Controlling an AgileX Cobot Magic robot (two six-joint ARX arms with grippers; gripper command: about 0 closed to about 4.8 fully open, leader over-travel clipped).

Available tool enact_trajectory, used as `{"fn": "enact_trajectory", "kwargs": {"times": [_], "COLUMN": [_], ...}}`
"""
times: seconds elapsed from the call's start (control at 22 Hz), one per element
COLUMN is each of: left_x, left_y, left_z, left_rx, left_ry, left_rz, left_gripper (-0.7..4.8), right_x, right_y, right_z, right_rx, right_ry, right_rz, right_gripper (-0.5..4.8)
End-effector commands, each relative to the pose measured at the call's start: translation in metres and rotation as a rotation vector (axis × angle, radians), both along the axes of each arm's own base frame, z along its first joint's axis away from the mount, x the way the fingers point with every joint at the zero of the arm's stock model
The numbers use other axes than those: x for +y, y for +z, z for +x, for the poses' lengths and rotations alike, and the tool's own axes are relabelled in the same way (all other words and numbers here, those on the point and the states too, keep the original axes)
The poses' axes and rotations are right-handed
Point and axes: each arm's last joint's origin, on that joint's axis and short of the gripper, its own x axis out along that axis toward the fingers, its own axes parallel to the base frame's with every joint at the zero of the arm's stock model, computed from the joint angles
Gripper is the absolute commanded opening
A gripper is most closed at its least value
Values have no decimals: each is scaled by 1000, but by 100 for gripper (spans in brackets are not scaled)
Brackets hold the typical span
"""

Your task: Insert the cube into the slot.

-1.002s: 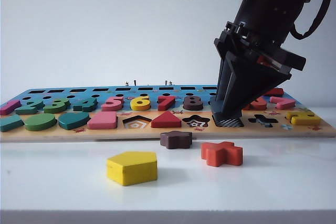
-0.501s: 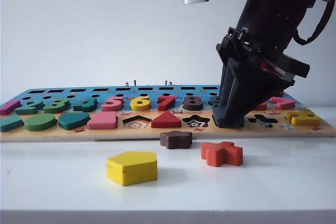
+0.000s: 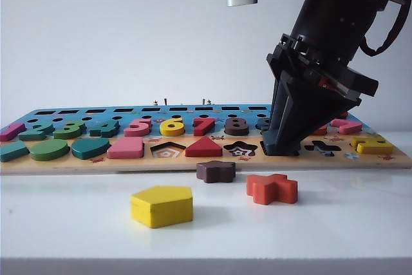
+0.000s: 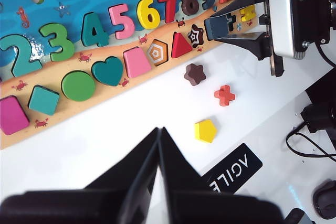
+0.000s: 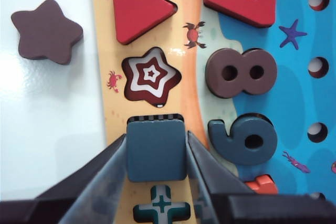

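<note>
My puzzle board (image 3: 38, 162) runs off the exterior view at its left end, and my own right arm hides its right middle. From that side the slot (image 5: 155, 117) is partly masked by my right gripper (image 3: 280, 149); only my right wrist view shows a thin strip of its checkerboard floor along the far edge of the cube (image 5: 157, 149). I cannot tell from any view whether the cube sits fully down or still rides on the slot's rim.

The cube is pinched between my right fingers (image 5: 107, 169), one on each flank, directly over the slot, between the star-shaped cutout (image 5: 151, 77) and the cross cutout (image 5: 161, 208). The blue 9 (image 5: 242, 140) lies just beside one finger, so that side is tight. The side toward the white table (image 3: 77, 223) is open.

My right arm leans down from the upper right of the exterior view, the gripper tapering to a point on the board's front row.

My left gripper (image 4: 159, 145) hangs well back over bare table, its jaws pressed together with nothing between them. Its base is dark and cut off by the picture's edge.

Loose on the table in front of the board lie the yellow pentagon block (image 3: 161, 205), the red cross block (image 3: 272, 188) and the brown star block (image 3: 215, 170), all well apart from both grippers.
</note>
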Motion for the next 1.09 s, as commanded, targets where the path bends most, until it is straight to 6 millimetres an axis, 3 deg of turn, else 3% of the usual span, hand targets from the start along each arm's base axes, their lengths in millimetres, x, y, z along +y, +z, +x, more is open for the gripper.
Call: {"fn": "enact_trajectory", "kwargs": {"times": [0.05, 1.09], "left_x": [0, 0], "left_y": [2, 2], "left_z": [1, 1], "left_rx": [-21, -21], "left_ry": [-3, -3], "left_rz": [-3, -3], "left_gripper": [17, 17], "right_x": [1, 2], "right_y": [2, 2], "right_z": [1, 0], "right_rx": [-10, 2], "right_ry": [2, 16], "right_rz": [19, 38], "right_gripper": [120, 121]}}
